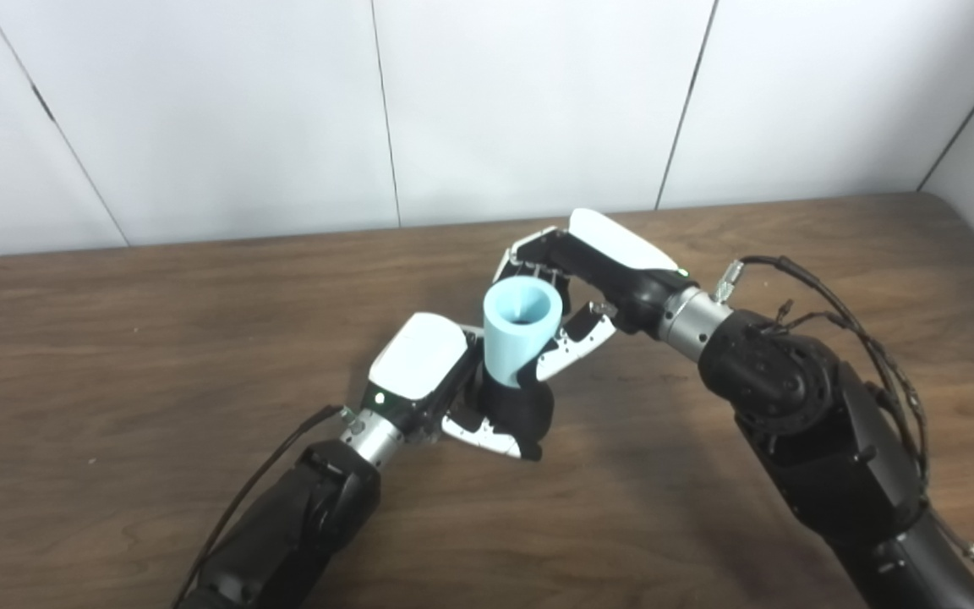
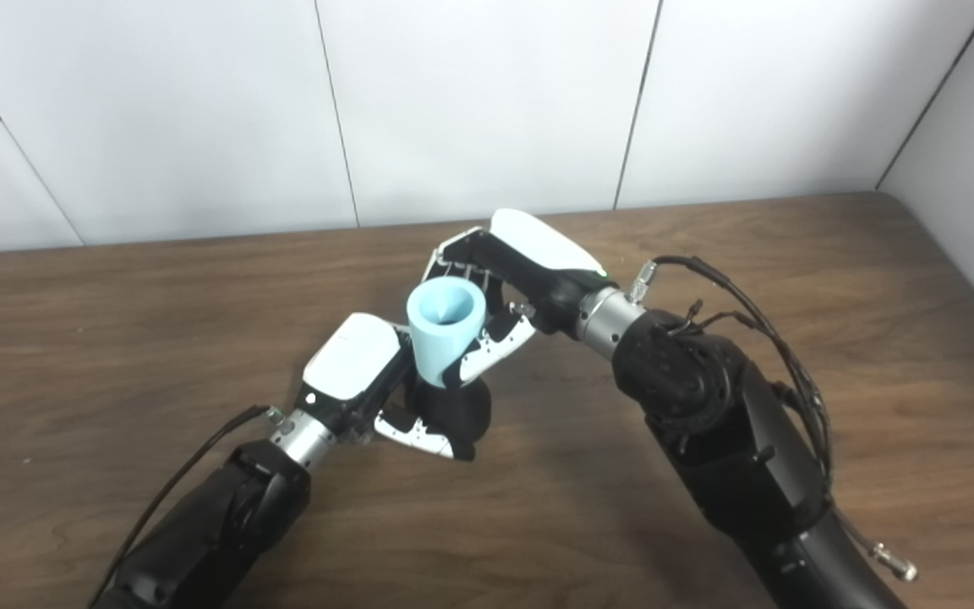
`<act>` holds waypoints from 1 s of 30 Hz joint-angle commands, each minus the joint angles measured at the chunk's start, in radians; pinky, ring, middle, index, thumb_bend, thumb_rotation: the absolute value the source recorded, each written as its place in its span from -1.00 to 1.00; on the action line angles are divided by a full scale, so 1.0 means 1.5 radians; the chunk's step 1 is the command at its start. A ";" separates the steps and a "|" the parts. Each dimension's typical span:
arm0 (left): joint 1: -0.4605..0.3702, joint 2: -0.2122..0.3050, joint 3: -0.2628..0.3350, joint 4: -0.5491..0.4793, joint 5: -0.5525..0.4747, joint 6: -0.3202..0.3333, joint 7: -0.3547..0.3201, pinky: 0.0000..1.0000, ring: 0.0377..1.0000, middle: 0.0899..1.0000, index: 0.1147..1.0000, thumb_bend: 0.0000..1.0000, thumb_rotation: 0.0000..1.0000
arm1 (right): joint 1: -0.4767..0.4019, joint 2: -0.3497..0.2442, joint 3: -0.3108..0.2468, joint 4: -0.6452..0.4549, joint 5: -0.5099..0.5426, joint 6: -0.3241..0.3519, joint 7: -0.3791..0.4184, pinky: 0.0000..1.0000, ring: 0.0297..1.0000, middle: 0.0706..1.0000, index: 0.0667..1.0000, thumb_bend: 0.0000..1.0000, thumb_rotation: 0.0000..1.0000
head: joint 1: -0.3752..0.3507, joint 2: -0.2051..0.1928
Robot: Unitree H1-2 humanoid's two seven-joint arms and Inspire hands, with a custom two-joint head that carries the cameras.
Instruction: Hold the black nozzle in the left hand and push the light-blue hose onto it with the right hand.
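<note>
Dark brown wood-grain counter [image 1: 115,355], flat, matte, visible streaky grain, runs edge to edge. Behind it a white panelled wall [image 1: 521,101], smooth, with thin dark seams.

Right arm: bulky black housing, glossy, with a brushed metal wrist ring and loose black cables looping off its outer side. Left arm: same black shell, slimmer in view, metal wrist cuff, one black cable trailing along it.

Right hand [image 1: 576,283]: white smooth back plate, black palm, white perforated fingers. Fingers curl around the far side of the hose top, thumb lies against the near right side, so it is grasping the hose.

Left hand [image 1: 445,385]: white rounded back plate with a small green light near the wrist, white fingers wrapped under and around the black part, clenched on the nozzle.

Light-blue hose piece [image 1: 519,331]: short, thick-walled cylinder, matte plastic or rubber, tilted slightly with its top leaning right. Open end faces up; inside it funnels down to a dark hole, nothing else visible in it.

Black nozzle [image 1: 525,410]: rounded matte black body, directly under the hose. Lower end of the hose sits over its top, the two touching; how deep it is seated cannot be told. Both are held above the counter, centre of the scene, between the two hands.
</note>
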 commanded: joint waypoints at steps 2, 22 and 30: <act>0.057 0.016 -0.026 0.030 0.019 0.007 -0.044 -0.52 -0.40 -0.17 -0.17 0.05 -1.00 | 0.010 -0.013 -0.004 0.019 -0.021 0.036 0.003 -0.35 -0.23 -0.11 -0.07 0.04 -1.00 | 0.000 0.003; 0.053 0.009 -0.028 0.038 0.016 0.016 -0.047 -0.51 -0.38 -0.34 -0.14 0.04 -1.00 | -0.014 -0.104 0.005 -0.029 0.088 -0.053 0.068 0.55 0.95 0.97 0.99 1.00 -0.30 | 0.003 -0.001; 0.051 0.015 -0.029 0.040 0.020 0.015 -0.048 -0.51 -0.38 -0.34 -0.14 0.04 -1.00 | -0.013 -0.127 -0.009 -0.044 0.069 -0.067 0.068 0.99 1.00 1.00 1.00 1.00 -0.18 | 0.002 -0.002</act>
